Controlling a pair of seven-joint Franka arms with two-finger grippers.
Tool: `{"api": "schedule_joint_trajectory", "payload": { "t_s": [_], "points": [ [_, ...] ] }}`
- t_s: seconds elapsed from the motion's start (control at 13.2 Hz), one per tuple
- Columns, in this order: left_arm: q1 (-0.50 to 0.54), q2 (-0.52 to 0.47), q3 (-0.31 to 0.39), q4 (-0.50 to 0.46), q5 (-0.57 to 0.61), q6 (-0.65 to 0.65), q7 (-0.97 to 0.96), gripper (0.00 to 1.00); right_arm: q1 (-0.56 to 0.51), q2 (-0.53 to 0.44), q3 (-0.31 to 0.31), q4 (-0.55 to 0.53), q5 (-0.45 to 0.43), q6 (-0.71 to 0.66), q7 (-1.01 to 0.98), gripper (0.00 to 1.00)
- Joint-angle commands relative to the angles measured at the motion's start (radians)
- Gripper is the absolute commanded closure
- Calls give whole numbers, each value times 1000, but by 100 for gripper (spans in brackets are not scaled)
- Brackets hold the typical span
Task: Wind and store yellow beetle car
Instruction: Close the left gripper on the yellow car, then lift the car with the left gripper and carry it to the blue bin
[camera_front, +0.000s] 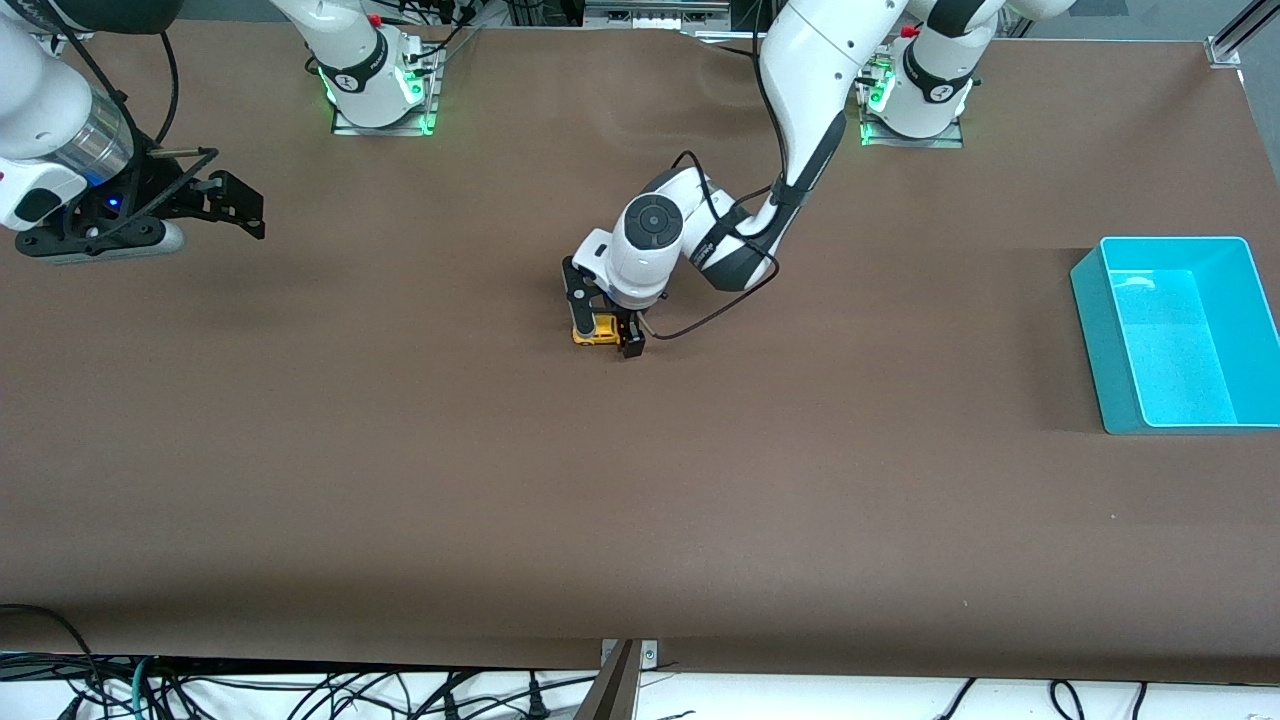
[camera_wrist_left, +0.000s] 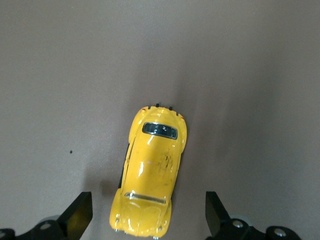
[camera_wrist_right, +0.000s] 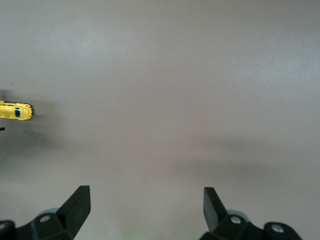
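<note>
Brown matte table (camera_front: 400, 480) spreads wide; left gripper (camera_front: 606, 328) straddles the tiny glossy yellow beetle car (camera_wrist_left: 149, 175) mid-table, fingers spread, untouched. Right gripper (camera_front: 215, 200) waits, also spread. Light, rigid, slick: pinch its flanks.

brown table (camera_front: 400, 480), two things on it.
i see the yellow beetle car (camera_front: 596, 331) sitting on its wheels near the middle, and a turquoise bin (camera_front: 1105, 360) well apart at the left arm's end.
</note>
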Motion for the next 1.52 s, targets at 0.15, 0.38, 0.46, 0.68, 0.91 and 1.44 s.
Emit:
{"api": "schedule_joint_trajectory", "payload": {
  "t_s": [0.15,0.38,0.46,0.68,0.91,1.44],
  "points": [
    [-20,21,13,33,34,61,15,7,-3,12,2,29,-8,-28,14,0],
    [-21,40,13,33,31,63,6,73,-5,14,2,29,-9,-28,14,0],
    [-23,43,13,33,32,67,6,85,-8,14,2,29,-9,-26,14,0],
    [-10,26,14,46,32,66,18,86,-6,18,2,29,-9,-26,14,0],
    [66,-78,7,52,19,-56,12,86,-6,20,3,31,-8,-26,15,0],
    [480,-205,-36,61,0,-535,33,84,-17,18,2,59,-12,-29,12,0]
  ]
}}
